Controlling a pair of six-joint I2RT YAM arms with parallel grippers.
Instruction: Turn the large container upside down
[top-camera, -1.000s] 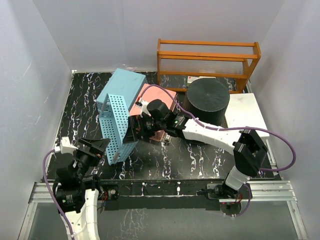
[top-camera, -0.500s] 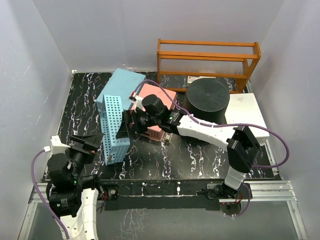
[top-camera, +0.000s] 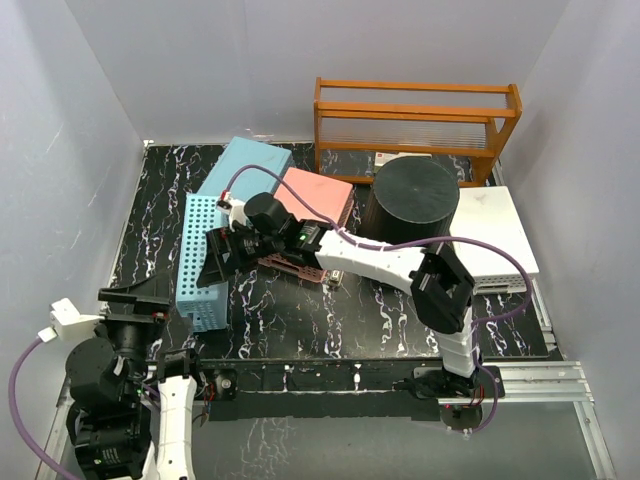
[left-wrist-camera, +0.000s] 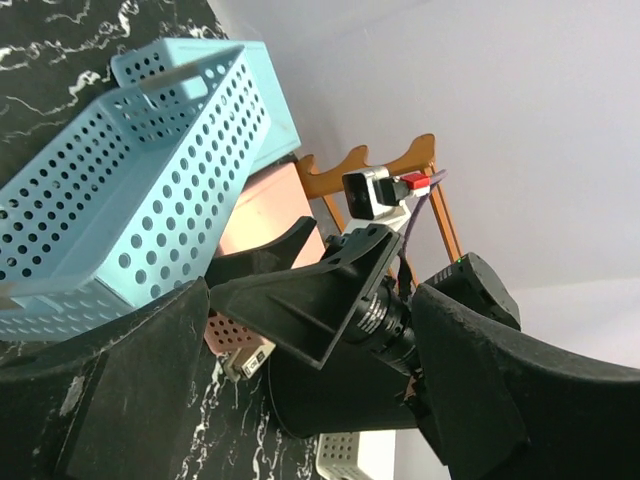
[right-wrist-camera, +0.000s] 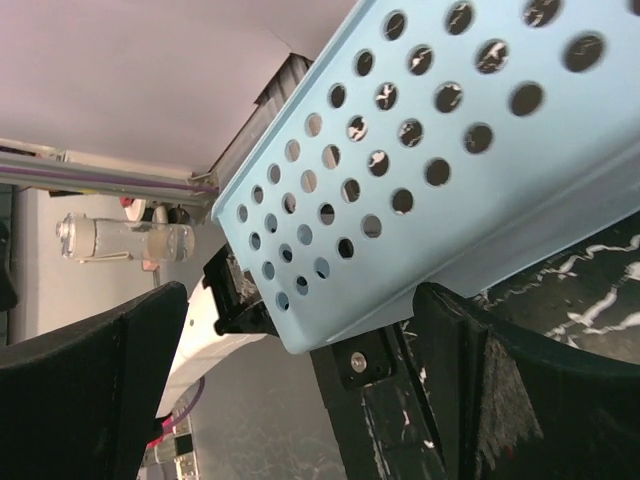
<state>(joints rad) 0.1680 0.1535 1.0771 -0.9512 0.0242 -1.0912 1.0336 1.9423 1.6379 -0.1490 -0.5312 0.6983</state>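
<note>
My left gripper (top-camera: 135, 300) and right gripper (top-camera: 215, 262) both spread, empty
I hold the right one wide beside the pale blue perforated plastic basket (top-camera: 195, 275), apparently pushing it over; the big round black plastic bucket (top-camera: 415, 195) stands back-right, seemingly base-up

**Both arms with jaws spread wide: right arm stretched far to the left, left arm folded over its base.**

The right arm (top-camera: 390, 262) rises from its base at the near right edge, bends sharply at the elbow, then reaches long and low across the worktop (top-camera: 300, 310) to the left half. The right gripper (top-camera: 215, 262) points left and toward the near edge, jaws wide apart. The left arm (top-camera: 172, 420) sits bunched at the near left corner. The left gripper (top-camera: 133, 297) faces the far right, jaws parted wide with nothing between them. The two grippers face each other, apart.
</note>
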